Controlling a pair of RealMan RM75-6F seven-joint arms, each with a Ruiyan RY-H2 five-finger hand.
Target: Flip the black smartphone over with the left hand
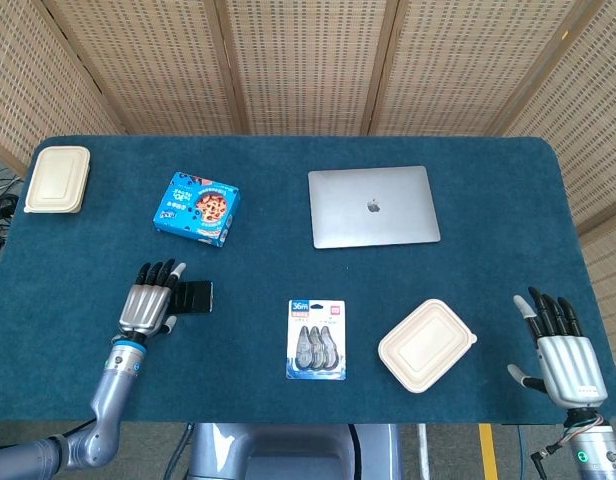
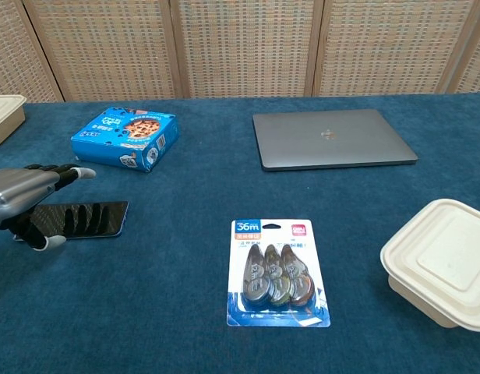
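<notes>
Black smartphone: laid flat on blue table, partly covered by left hand, fingers extended, nothing gripped. Right hand: fingers spread, nothing held.

The bench wears a dark blue cloth, matt with a fine felt-like nap. The flat black smartphone has a glossy glass face that mirrors the dark fingers above it. The left hand shows brushed silver metal on its back, the fingers dark with pale tips. The grey closed laptop looks like smooth matt metal. The blue cookie box is printed card with a slight sheen. The cream lidded container is matt and smooth. The blister pack of correction tapes has shiny clear plastic over printed card. The back screens are woven cane in wooden frames.
</notes>
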